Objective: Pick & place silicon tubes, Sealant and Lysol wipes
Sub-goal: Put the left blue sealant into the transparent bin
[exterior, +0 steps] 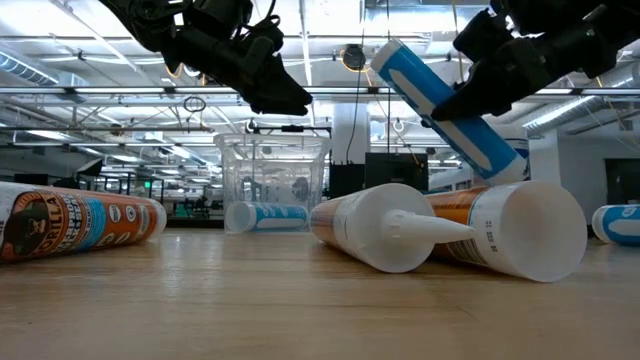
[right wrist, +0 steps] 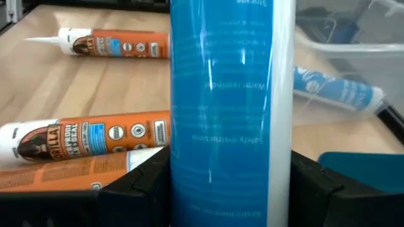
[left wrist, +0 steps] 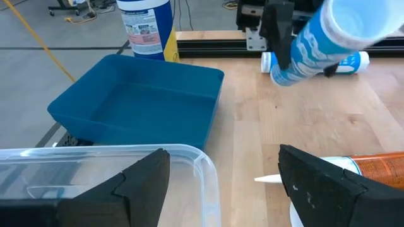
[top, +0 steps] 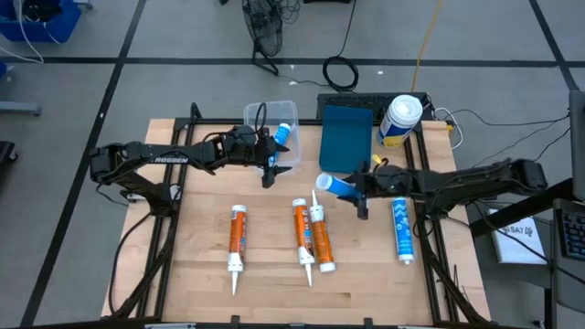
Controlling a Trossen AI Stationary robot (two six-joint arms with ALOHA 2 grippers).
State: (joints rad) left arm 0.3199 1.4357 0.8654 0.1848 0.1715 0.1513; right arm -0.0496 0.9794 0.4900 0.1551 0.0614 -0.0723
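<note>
Right gripper [top: 363, 194] is clamping a blue-and-white tube [top: 335, 185] across its body, both fingers pressed on its sides, and is carrying it tilted, clear of the wooden table [top: 274, 274], near the blue tray [top: 347, 137]. This looks like the carry step of a pick and place. The next move probably calls for bringing the tube over a container and lowering it before letting go. Which container is meant I cannot tell; the blue tray is showing nothing inside, and the clear bin [top: 271, 117] is already holding one blue tube [top: 282, 135].

Left gripper [top: 272, 164] is hanging with its fingers spread and nothing between them, just beside the clear bin's near edge.

Lying on the table are one orange tube [top: 238, 235] on the left arm's side, two more tubes [top: 311, 233] touching side by side in the middle, and another blue tube [top: 401, 228] on the right arm's side. The Lysol wipes [top: 399, 119] canister is standing upright beside the blue tray's far corner, untouched.

The left gripper is sitting close to the bin, so a path there would be tight; the tray looks open.
</note>
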